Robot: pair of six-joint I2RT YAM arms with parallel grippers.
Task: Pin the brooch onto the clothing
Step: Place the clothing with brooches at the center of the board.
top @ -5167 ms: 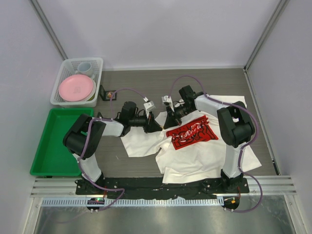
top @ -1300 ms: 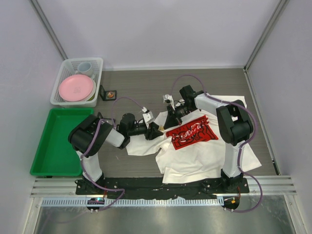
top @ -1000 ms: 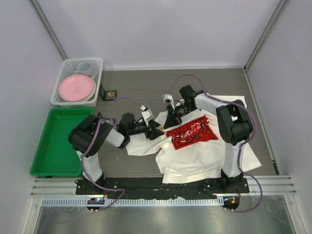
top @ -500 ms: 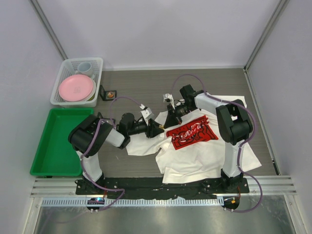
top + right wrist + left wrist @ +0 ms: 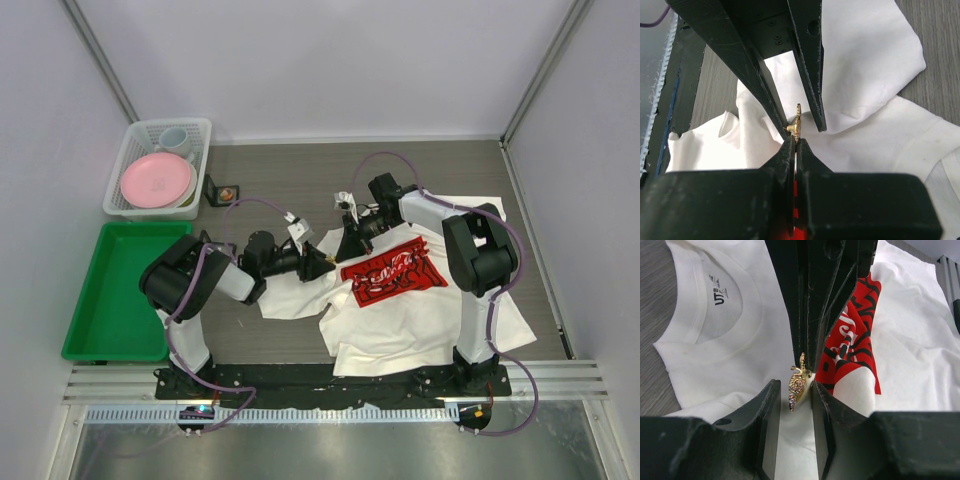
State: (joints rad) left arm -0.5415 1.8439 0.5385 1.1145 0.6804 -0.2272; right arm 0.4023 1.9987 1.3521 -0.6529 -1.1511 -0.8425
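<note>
The brooch (image 5: 797, 380), a small gold piece set with coloured stones, sits over the white T-shirt (image 5: 730, 345), between the neck opening and the red chest print (image 5: 855, 335). Whether its tip touches the cloth cannot be told. The right hand (image 5: 795, 145) is clenched on the brooch's upper end, its two fingertips pressed flat together with the gold piece sticking out just beyond them. The left hand (image 5: 792, 402) comes in from the left with its fingers (image 5: 771, 407) parted, one on each side of the brooch's lower part. A gap shows beside at least one finger, so this hand brackets the brooch and is released, not gripping.

From above, the two hands meet tip to tip over the far left part of the T-shirt, which lies rumpled on the right half of the grey wood-grain surface (image 5: 280, 180), with the right arm reaching over it. The red print lies just right of the meeting point.

At the far left stands a white basket (image 5: 205, 150) holding a pink plate (image 5: 155, 180) and a cup (image 5: 174, 137). A green tray (image 5: 110, 290) lies on its near side
</note>
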